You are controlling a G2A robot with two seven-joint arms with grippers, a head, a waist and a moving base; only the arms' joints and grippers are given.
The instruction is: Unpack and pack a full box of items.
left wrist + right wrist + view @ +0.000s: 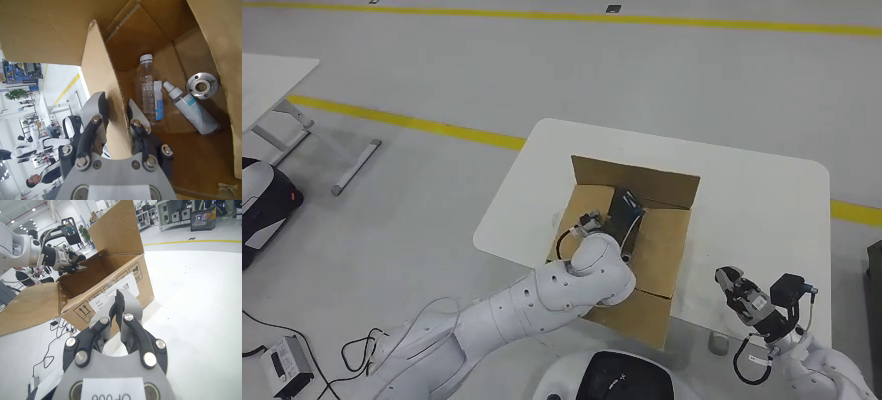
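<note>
A yellow line (572, 17) is crossing the grey floor (442, 80) along the top of the frame; a white table (272, 75) is standing at upper left

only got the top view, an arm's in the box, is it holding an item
Observer: No, the left gripper is closing on a flap of the box.
Operator: ok whats inside
Observer: A water bottle, a spray bottle and a flange lie on the bottom.
Operator: and the right gripper, anything in it
Observer: Nothing. The right gripper is shut and empty, outside the box.
</note>
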